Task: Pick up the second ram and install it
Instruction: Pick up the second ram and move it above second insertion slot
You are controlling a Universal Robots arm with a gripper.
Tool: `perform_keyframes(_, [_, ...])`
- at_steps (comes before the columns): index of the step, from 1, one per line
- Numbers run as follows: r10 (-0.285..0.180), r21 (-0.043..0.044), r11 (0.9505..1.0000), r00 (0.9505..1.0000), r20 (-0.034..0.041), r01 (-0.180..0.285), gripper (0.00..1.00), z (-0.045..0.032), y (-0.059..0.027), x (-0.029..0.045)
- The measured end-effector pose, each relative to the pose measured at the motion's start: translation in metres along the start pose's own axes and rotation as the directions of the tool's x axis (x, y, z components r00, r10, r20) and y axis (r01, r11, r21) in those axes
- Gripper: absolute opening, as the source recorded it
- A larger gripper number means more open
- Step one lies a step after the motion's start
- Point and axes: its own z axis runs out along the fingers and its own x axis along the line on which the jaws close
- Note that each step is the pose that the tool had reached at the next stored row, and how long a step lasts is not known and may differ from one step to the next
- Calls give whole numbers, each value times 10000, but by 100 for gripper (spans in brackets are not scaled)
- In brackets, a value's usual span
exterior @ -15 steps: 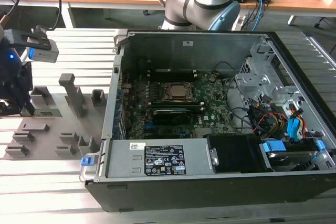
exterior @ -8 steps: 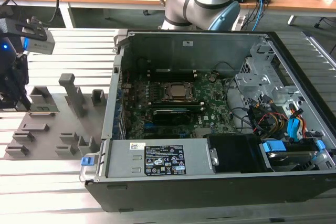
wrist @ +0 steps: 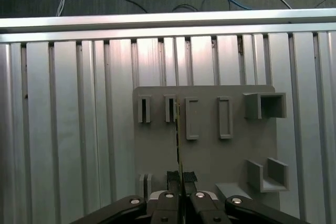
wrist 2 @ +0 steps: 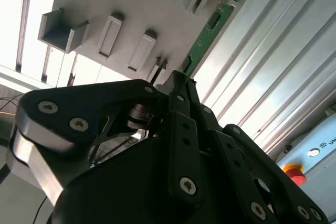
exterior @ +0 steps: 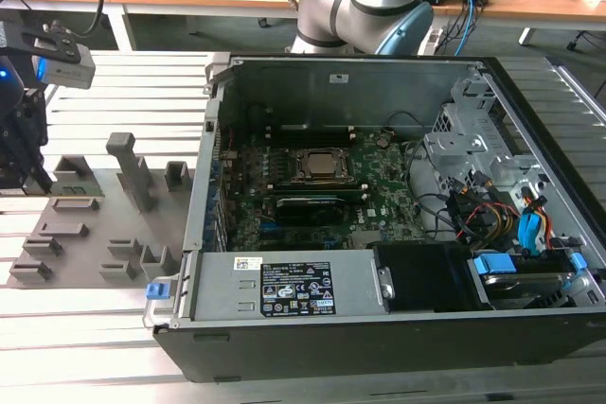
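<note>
Closest to the wrist cameras, the gripper [wrist: 181, 178] was pressed together on the second ram [wrist 2: 205, 38], pinching the thin green stick edge-on at the grey holder [wrist: 210, 148] on the tabletop [wrist: 63, 129], at the exterior view's left and well apart from the open computer case [exterior: 379, 366]. Judging by this, the grasp seemed made, while the carrying and the installing in the motherboard [exterior: 388, 201] were not yet done.

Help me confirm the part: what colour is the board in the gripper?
Green; the second ram in the gripper shows best in the second wrist view.
</note>
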Motion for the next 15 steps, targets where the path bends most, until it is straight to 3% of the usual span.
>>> perform_keyframes(15, [-1,0,10000,10000,9,1,14,-167,6,-5])
